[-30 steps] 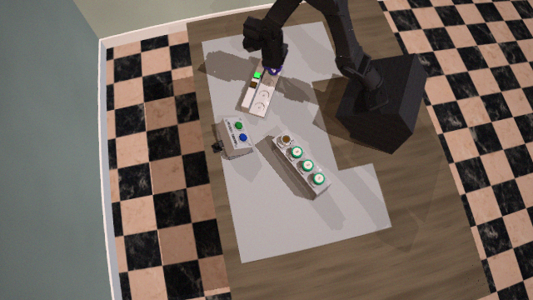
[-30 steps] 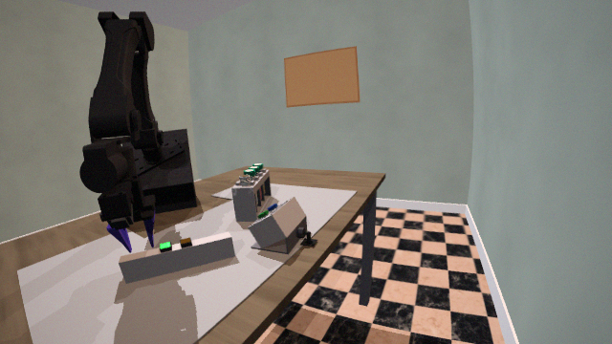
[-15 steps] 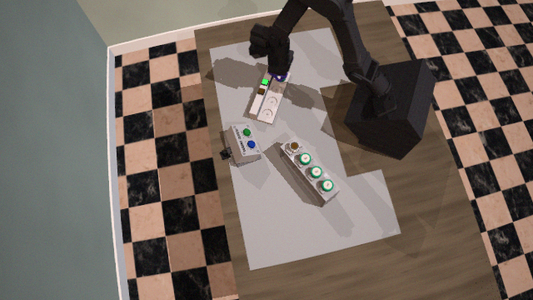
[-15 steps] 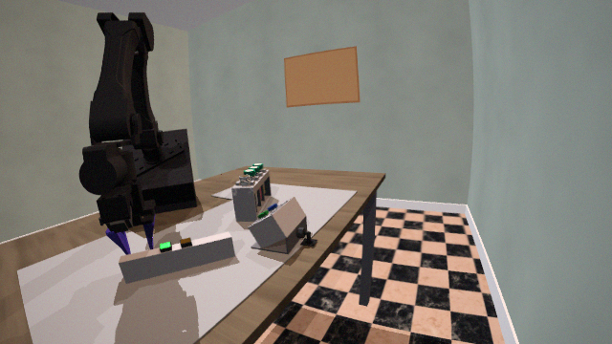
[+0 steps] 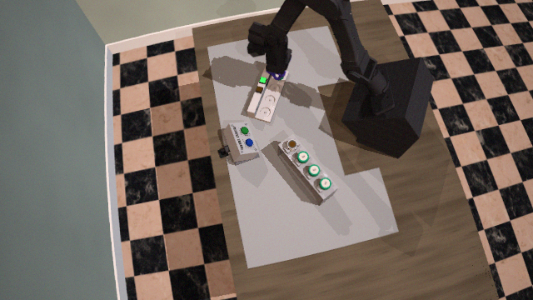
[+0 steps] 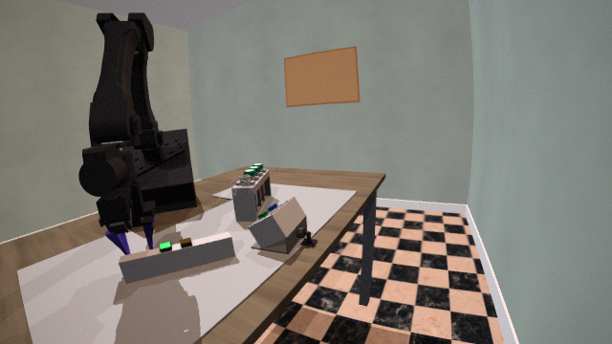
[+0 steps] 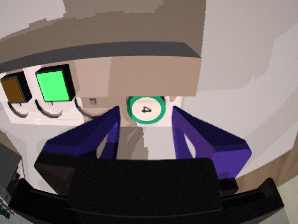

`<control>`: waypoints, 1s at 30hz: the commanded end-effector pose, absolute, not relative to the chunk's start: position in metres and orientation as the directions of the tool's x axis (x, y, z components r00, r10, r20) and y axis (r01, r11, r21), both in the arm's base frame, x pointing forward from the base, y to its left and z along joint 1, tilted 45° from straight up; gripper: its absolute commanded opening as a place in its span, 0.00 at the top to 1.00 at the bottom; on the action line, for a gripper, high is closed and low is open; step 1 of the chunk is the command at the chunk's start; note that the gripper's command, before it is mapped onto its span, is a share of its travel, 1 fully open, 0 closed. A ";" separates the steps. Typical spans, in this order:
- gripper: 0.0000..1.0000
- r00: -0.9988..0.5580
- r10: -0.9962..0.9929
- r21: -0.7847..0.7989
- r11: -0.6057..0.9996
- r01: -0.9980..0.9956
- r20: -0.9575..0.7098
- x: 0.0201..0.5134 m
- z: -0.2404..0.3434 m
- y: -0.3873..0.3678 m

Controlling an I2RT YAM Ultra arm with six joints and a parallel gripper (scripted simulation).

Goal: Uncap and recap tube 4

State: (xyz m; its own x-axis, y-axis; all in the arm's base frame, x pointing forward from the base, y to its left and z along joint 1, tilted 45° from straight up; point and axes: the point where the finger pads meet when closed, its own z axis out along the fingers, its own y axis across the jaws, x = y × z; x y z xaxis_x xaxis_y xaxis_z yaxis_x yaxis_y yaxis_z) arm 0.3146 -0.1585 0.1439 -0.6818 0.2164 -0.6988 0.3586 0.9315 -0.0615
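Observation:
The cap of tube 4, white with a green ring, lies in cap nest 4 at the end of the cap tray. My gripper is open and hangs low over that nest, one purple finger on each side of the cap, with gaps between fingers and cap. The arm hides the cap in the top view, where the gripper covers the tray's end. The green lamp is lit; the amber lamp is dark. Tube 4 stands uncapped in the decapping station.
Tubes 1 to 3 carry their green-ringed caps. The sloping desk with the green READY key and blue CYCLE key sits between tray and station. The arm's base stands at the right.

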 end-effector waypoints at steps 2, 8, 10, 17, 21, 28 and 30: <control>0.53 -0.668 0.209 -0.063 0.931 0.359 -0.714 0.317 0.149 -0.160; 0.53 -0.668 0.209 -0.063 0.931 0.359 -0.714 0.319 0.147 -0.161; 0.53 -0.668 0.209 -0.063 0.931 0.359 -0.714 0.320 0.146 -0.161; 0.53 -0.668 0.209 -0.063 0.931 0.359 -0.714 0.322 0.144 -0.163; 0.53 -0.668 0.209 -0.063 0.931 0.359 -0.714 0.323 0.143 -0.163; 1.00 -0.668 0.209 -0.063 0.931 0.359 -0.714 0.323 0.143 -0.163; 1.00 -0.668 0.209 -0.063 0.931 0.359 -0.714 0.323 0.143 -0.163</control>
State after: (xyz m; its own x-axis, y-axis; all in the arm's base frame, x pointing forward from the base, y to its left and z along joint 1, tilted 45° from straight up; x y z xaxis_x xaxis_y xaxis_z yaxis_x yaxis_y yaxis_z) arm 0.3208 -0.1618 0.1385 -0.6797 0.2155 -0.7011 0.3586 0.9315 -0.0614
